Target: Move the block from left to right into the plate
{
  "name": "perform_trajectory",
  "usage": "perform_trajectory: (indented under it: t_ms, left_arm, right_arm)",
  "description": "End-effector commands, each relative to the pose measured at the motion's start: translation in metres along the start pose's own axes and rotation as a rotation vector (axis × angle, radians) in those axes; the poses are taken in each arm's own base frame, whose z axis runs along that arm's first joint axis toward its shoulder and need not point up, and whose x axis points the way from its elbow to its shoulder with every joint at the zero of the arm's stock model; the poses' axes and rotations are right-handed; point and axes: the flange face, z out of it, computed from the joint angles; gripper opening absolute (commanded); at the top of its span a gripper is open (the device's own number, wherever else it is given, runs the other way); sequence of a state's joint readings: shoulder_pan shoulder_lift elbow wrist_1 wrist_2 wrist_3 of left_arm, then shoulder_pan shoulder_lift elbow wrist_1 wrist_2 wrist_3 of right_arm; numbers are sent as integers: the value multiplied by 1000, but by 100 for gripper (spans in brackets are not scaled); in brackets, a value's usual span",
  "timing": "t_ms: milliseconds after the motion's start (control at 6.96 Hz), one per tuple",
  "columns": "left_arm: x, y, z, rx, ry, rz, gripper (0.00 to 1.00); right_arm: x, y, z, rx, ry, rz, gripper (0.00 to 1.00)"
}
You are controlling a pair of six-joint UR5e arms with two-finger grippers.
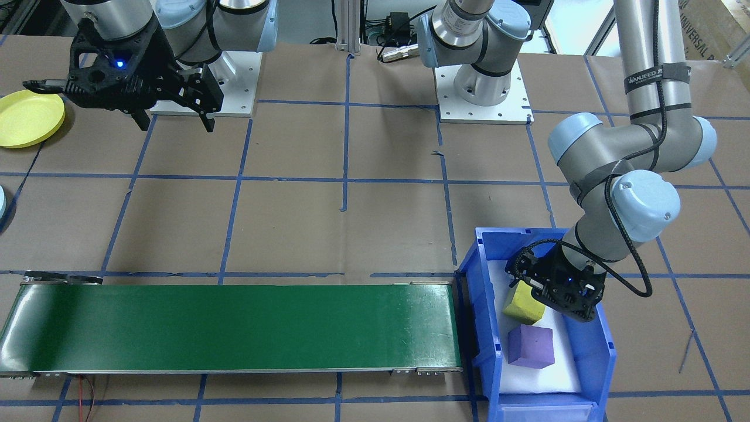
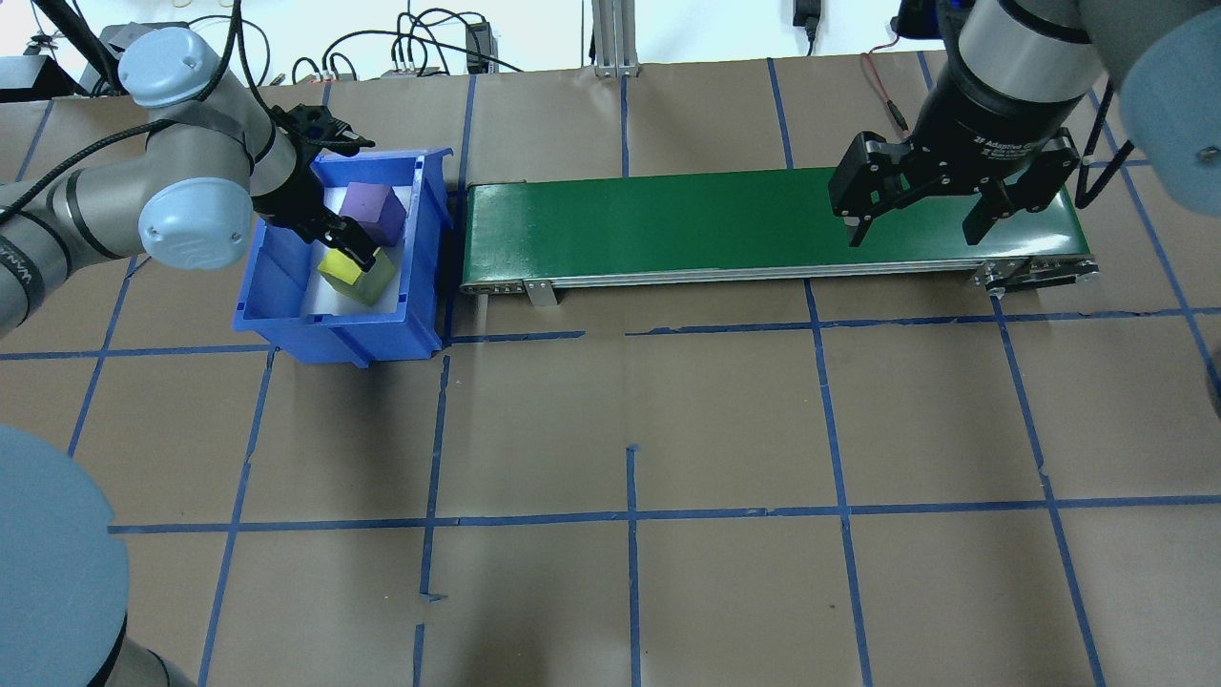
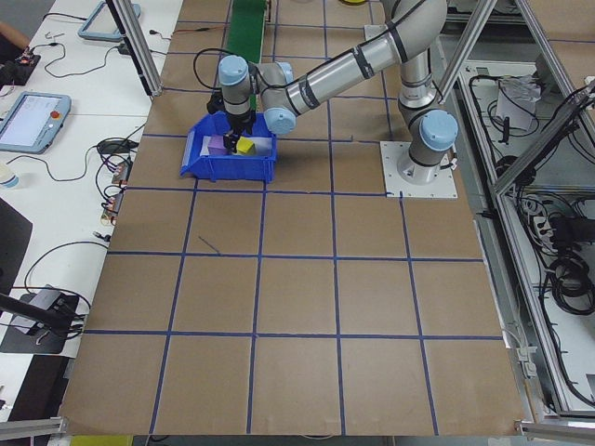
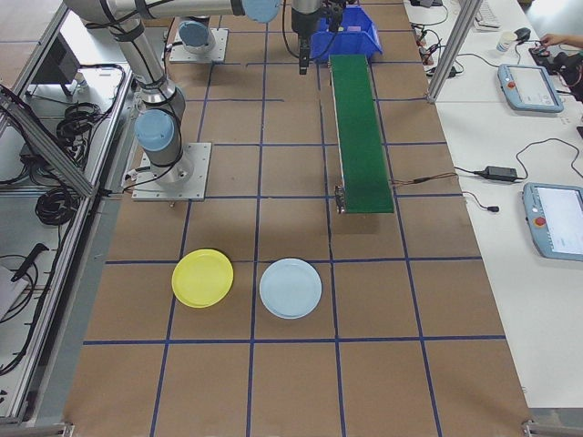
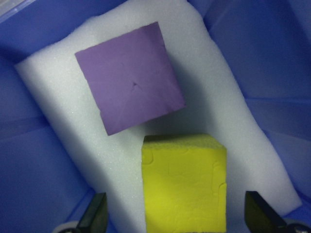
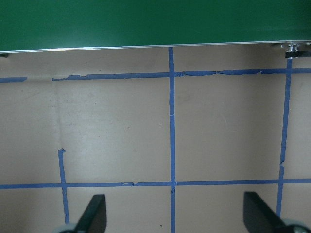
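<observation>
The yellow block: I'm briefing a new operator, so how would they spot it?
Find the blue bin at the green conveyor's end. Two foam cubes sit inside; the yellow block lies between the left gripper's open fingers, unlike the purple block.

The left arm is bent low, its gripper [image 5: 175, 221] held pointing down with the jaws spread wide apart. The right gripper [image 2: 923, 229] is held raised, pointing down, its fingers [image 2: 856, 227] parted.
</observation>
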State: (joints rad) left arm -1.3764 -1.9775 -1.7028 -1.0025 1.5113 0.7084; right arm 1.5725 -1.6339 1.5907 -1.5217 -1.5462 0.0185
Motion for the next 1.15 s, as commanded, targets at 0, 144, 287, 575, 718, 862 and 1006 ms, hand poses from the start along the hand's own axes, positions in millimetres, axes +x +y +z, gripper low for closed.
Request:
perform_trajectory:
  t_ms: [0,144,287,575,718,862,1006]
  left_arm:
    - [5,7,25,-28,41,-5,100]
    - [5,7,25,-25,42,-5,98]
    - [7,6,25,-13,56,-4,79]
    - [6,5,23,-9,51,-5,28]
    - [6,-1,-10,28,7,0,28]
    - [8,-3,-57,85,-35,-10,28]
    - [21,3,-106,119,-54,-7,28]
  right_arm:
    - [1,0,0,0,2,2,100]
    - [0,0,0,0,0,2,100]
    - [0,0,0,0,-2,0,100]
    - [0,0,0,0,0,0,100]
    - [0,0,0,0,0,0,100]
    - [-1,0,0,0,0,-1,100]
    - [-1,0,0,0,0,-2,100]
